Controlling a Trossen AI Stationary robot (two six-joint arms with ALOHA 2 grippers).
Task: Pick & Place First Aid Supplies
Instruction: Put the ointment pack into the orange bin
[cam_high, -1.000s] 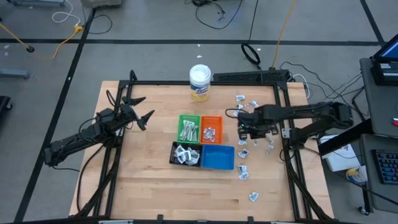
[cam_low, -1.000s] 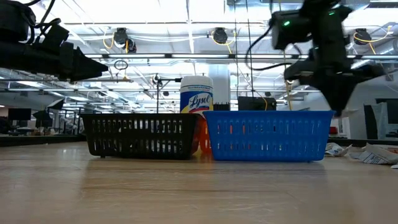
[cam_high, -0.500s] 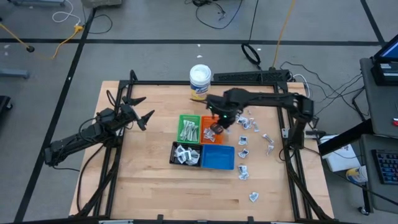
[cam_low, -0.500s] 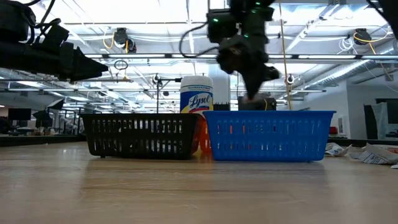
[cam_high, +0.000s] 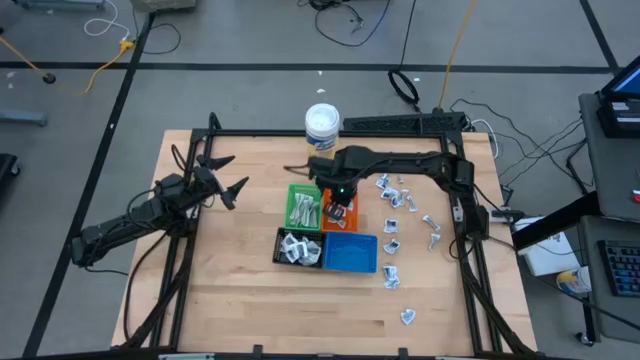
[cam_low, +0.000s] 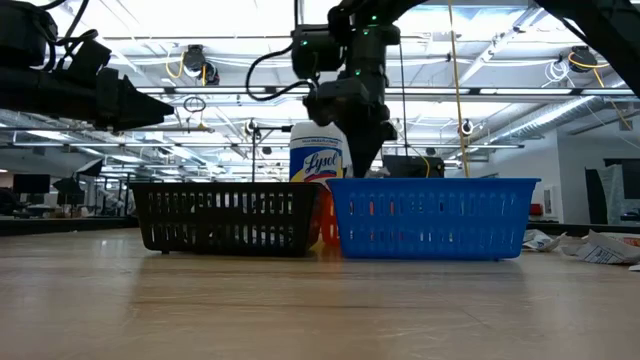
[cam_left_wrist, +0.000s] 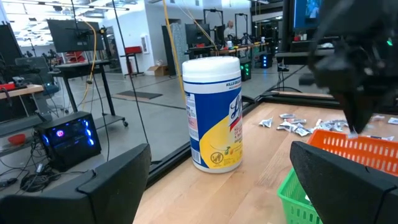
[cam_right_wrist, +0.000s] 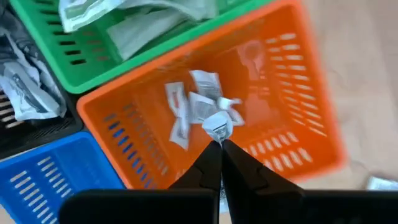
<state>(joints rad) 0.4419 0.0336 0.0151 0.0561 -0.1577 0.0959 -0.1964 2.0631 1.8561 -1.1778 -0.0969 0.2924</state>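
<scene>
A: Taking the orange tray (cam_high: 341, 207) as the landmark, where is the right gripper (cam_right_wrist: 220, 144) sitting?

B: It is hanging directly above the orange tray, its two dark fingers pinched together on a small white packet (cam_right_wrist: 218, 126), which is dangling from the tips over the tray's interior. In the high view the right arm is reaching in across the table from the far-right side.

A: Is anything lying in that tray?

B: Several more white packets (cam_right_wrist: 198, 104) are lying on its floor, under the held one.

A: And around it?

B: The green tray (cam_high: 304, 205) is touching the orange tray on its left and is holding pale wrapped strips (cam_right_wrist: 127, 17). The blue tray (cam_high: 350, 253) is sitting just in front of the orange one, with the black tray (cam_high: 298, 248) beside that, holding crumpled packets. Loose packets (cam_high: 393, 195) are lying scattered on the table (cam_high: 230, 300) to the right of the orange tray. A white-lidded tub (cam_high: 321, 131) is standing behind it.

A: The left gripper (cam_high: 226, 177)?

B: It is waiting well to the left of the orange tray, its fingers spread wide apart and gripping nothing.
</scene>
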